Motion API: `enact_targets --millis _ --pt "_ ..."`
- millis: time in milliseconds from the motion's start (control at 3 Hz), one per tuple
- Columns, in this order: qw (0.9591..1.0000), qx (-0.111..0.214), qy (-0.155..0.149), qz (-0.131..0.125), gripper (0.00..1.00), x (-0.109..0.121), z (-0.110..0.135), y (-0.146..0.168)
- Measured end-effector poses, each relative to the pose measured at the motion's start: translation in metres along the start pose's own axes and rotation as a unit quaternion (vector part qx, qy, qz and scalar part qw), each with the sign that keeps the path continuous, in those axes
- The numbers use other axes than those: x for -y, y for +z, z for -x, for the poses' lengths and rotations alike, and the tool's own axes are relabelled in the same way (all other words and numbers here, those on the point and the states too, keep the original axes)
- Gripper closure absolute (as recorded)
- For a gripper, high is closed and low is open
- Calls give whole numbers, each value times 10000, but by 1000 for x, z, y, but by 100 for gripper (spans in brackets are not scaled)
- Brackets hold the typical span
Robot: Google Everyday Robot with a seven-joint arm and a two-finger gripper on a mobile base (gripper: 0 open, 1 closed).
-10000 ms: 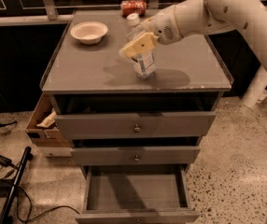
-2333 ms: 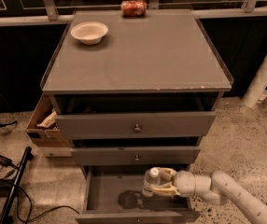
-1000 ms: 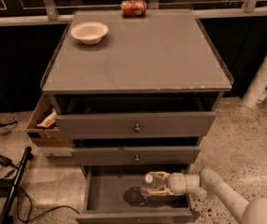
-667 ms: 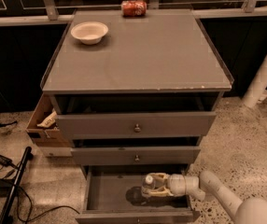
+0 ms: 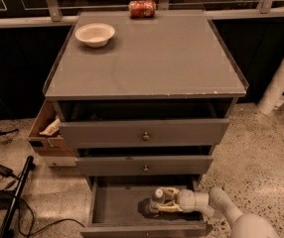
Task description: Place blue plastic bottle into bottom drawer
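Observation:
The bottom drawer [image 5: 114, 207] is pulled open below the two upper grey drawers. My gripper [image 5: 166, 201] reaches into it from the right, its yellowish fingers closed around the blue plastic bottle [image 5: 157, 200]. The bottle's white cap shows at the left of the fingers, and its body is mostly hidden by them. The bottle sits low inside the drawer, right of centre, close to the drawer floor.
A white bowl [image 5: 95, 34] and a red soda can [image 5: 142, 8] are on the cabinet top [image 5: 147, 58]. A cardboard box [image 5: 45, 130] stands at the cabinet's left side. Black cables and a stand [image 5: 10, 202] lie on the floor to the left. A white pole [image 5: 281, 78] stands to the right.
Ten seconds ago the gripper was still open around the bottle on the cabinet top. It now holds it inside the bottom drawer, and over the last second it has barely shifted.

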State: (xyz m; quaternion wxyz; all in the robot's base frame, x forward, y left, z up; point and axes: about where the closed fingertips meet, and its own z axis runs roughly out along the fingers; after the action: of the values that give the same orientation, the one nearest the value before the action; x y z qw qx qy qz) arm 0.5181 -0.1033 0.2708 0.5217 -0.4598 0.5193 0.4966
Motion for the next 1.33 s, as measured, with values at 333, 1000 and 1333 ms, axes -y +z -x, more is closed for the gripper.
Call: enact_targets --millis 333,1000,1333 --pt "9998 165 14 76 100 3 -17 7" --pt "9998 170 -37 110 100 4 -19 9" --pt "9998 -55 -115 169 100 5 -19 12"
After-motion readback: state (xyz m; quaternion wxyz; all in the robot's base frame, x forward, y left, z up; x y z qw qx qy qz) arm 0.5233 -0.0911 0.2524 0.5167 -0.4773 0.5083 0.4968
